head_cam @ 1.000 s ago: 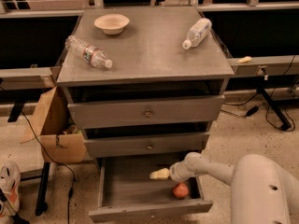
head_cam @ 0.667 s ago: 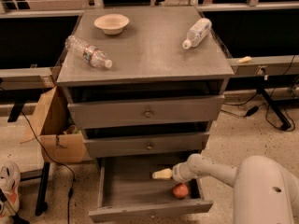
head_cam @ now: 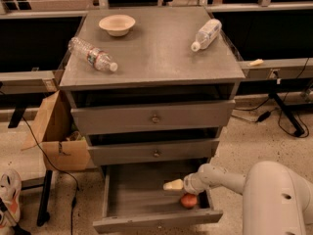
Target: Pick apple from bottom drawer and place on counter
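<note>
The apple (head_cam: 189, 200) is small and orange-red and lies in the front right part of the open bottom drawer (head_cam: 156, 221). My gripper (head_cam: 172, 185) is inside that drawer, reaching in from the right. It hovers just above and to the left of the apple, close to it. Whether it touches the apple cannot be told. The counter (head_cam: 156, 48) is the grey top of the cabinet, well above the gripper.
On the counter lie a beige bowl (head_cam: 117, 24), a clear water bottle (head_cam: 92, 54) at the left and a white bottle (head_cam: 206, 34) at the right. The two upper drawers are slightly ajar. A cardboard box (head_cam: 56, 131) stands left of the cabinet, with cables on the floor.
My gripper has shifted slightly to the right and down inside the drawer, closer to the apple. The apple has not moved.
</note>
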### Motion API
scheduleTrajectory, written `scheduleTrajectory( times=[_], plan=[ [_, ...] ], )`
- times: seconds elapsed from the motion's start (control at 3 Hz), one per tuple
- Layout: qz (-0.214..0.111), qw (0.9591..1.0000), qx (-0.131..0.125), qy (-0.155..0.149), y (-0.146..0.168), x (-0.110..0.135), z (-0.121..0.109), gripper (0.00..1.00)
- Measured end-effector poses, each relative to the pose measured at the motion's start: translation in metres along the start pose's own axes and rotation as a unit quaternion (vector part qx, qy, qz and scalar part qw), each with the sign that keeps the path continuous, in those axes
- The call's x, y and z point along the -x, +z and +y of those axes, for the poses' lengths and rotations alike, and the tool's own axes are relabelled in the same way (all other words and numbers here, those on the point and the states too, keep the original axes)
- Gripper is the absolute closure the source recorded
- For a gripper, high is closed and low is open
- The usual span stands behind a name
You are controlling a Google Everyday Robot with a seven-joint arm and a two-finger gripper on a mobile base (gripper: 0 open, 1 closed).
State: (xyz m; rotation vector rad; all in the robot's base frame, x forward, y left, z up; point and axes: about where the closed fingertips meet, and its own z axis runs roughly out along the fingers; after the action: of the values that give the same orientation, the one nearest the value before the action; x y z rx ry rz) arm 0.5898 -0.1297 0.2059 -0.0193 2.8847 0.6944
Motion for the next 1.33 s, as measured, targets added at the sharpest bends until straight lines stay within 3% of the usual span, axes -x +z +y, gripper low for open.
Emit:
scheduleTrajectory(
  times=[0.33,0.67,1.0,1.33],
  plan=[
    [0.01,0.9995,-0.026,0.013,0.003,-0.006,-0.012,0.0],
    [0.036,0.9963,-0.071,0.034,0.016,-0.016,-0.029,0.0],
    [0.055,0.9928,-0.095,0.047,0.027,-0.023,-0.039,0.0],
    [0.085,0.9902,-0.089,0.066,0.049,-0.035,-0.049,0.02]
  ],
)
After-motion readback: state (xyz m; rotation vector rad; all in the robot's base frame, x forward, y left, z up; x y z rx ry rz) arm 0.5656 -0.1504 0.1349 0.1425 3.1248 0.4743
